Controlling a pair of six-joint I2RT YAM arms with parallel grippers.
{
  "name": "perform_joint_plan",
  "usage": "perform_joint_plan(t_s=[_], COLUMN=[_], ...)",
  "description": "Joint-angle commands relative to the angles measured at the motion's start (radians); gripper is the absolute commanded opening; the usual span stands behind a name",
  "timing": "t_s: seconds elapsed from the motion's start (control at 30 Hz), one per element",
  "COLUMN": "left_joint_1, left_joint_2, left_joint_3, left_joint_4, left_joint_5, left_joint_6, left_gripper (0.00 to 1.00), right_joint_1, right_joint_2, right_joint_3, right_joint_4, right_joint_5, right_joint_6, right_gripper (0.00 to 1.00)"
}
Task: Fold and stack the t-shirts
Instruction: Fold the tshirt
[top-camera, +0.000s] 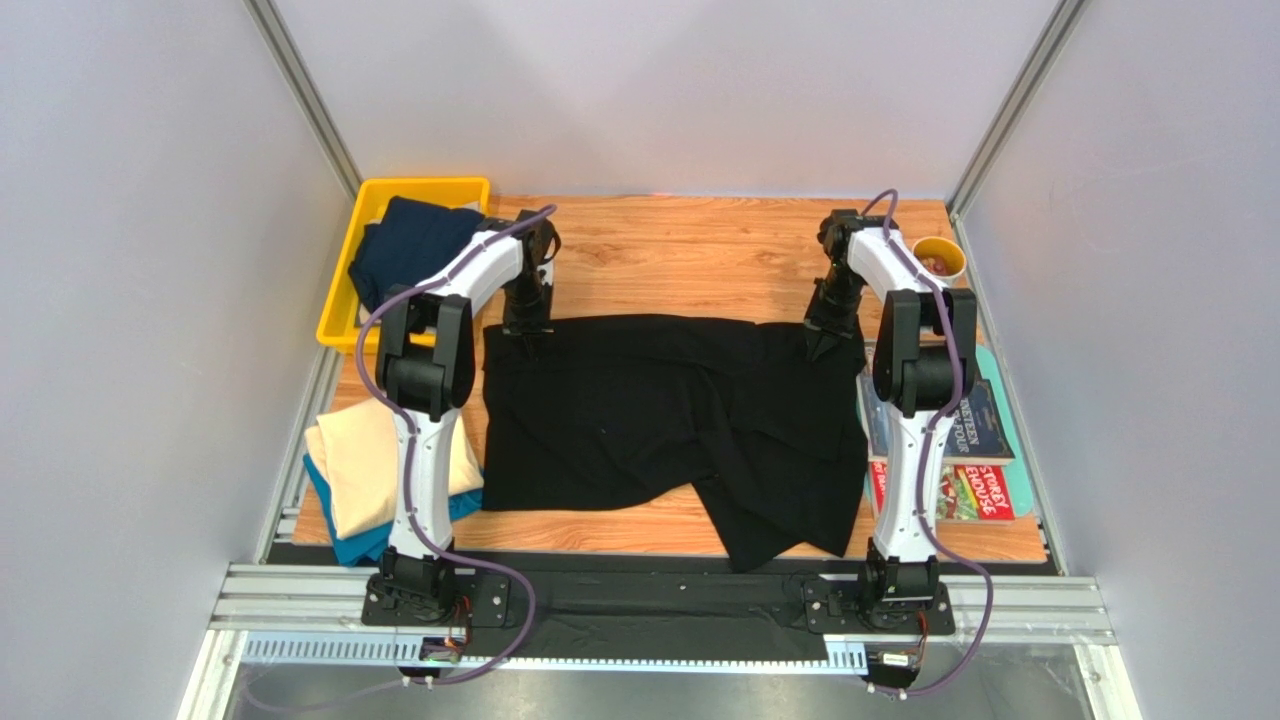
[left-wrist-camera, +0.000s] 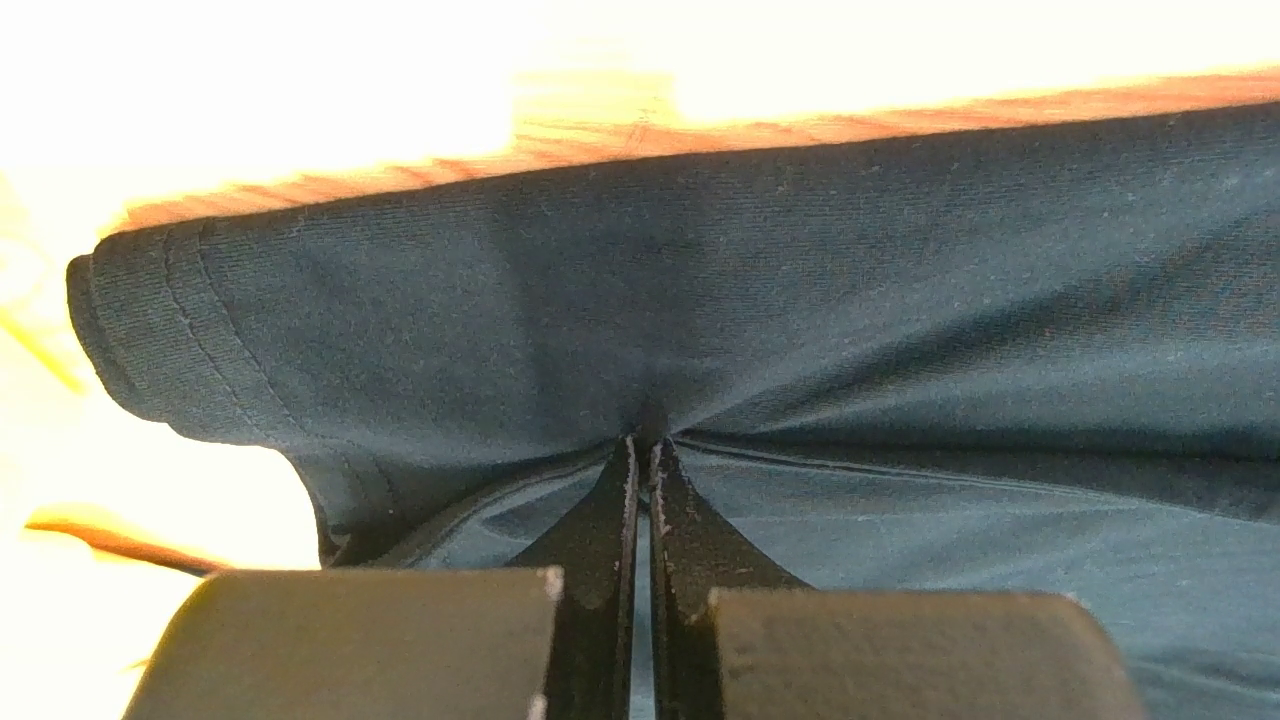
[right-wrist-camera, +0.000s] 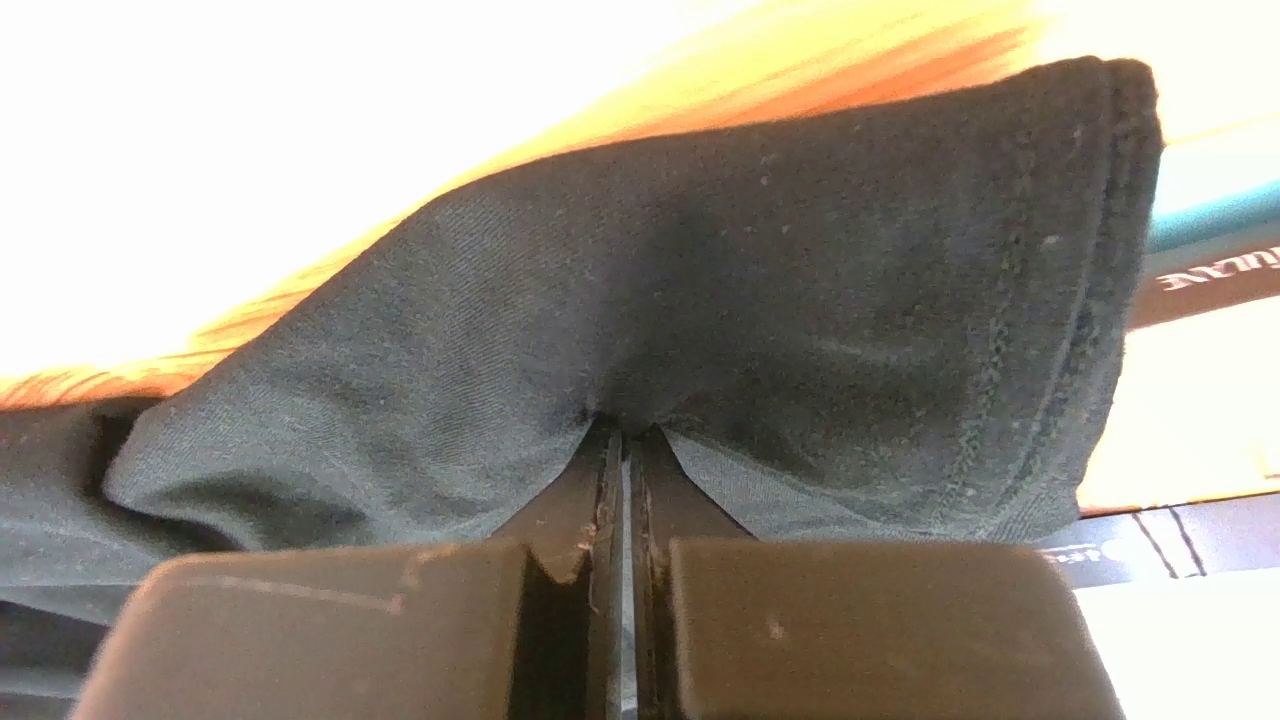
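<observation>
Fingers (left-wrist-camera: 609, 525) pinched tight on both sides: left gripper (top-camera: 526, 333) clamps the black t-shirt (top-camera: 646, 413) at its far-left corner, right gripper (top-camera: 819, 342) at its far-right. That held edge runs straight across the table (top-camera: 676, 240) between them, and the cloth spreads from the fingers toward the near edge, so the fold likely comes nearward, both arms together.

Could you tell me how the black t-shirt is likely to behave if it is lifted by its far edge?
The black t-shirt will probably drape limply: it puckers where the left fingers and right fingers pinch it. Its rumpled near hem suggests that it will drag and bunch rather than slide flat. It looks light, being thin cloth.
</observation>
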Motion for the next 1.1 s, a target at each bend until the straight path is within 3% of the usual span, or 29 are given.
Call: perform_joint_plan(t_s=[0.0,0.17,0.37,0.5,0.53,0.73,0.9,1.07], left_joint_1=[0.032,0.052,0.053,0.052,0.052,0.064,0.087,0.098], left_joint_2=[0.026,0.101,0.190,0.233,0.234,0.268,0.311,0.345], left_joint_3=[0.000,0.144,0.322,0.432,0.437,0.463,0.512,0.571], left_joint_4=[-0.015,-0.078,-0.133,-0.139,-0.132,-0.127,-0.110,-0.075], left_joint_5=[0.006,-0.003,0.048,0.140,0.138,0.080,0.098,0.132], left_joint_6=[-0.008,0.007,-0.045,-0.126,-0.132,-0.135,-0.149,-0.172], left_gripper=[0.00,0.00,0.25,0.29,0.34,0.36,0.36,0.36], right_joint_1=[-0.081,-0.101,-0.107,-0.112,-0.113,-0.124,-0.140,-0.147], right_joint_2=[0.022,0.051,0.106,0.164,0.174,0.266,0.319,0.316], right_joint_3=[-0.015,0.020,0.109,0.184,0.198,0.336,0.437,0.466], right_joint_4=[0.006,-0.002,-0.011,-0.013,-0.013,-0.008,0.003,0.096], right_joint_5=[0.043,0.034,-0.017,-0.020,-0.023,-0.043,-0.077,-0.132], right_joint_6=[0.031,0.032,0.045,0.049,0.054,0.075,0.111,0.115], right_gripper=[0.00,0.00,0.06,0.08,0.09,0.12,0.22,0.27])
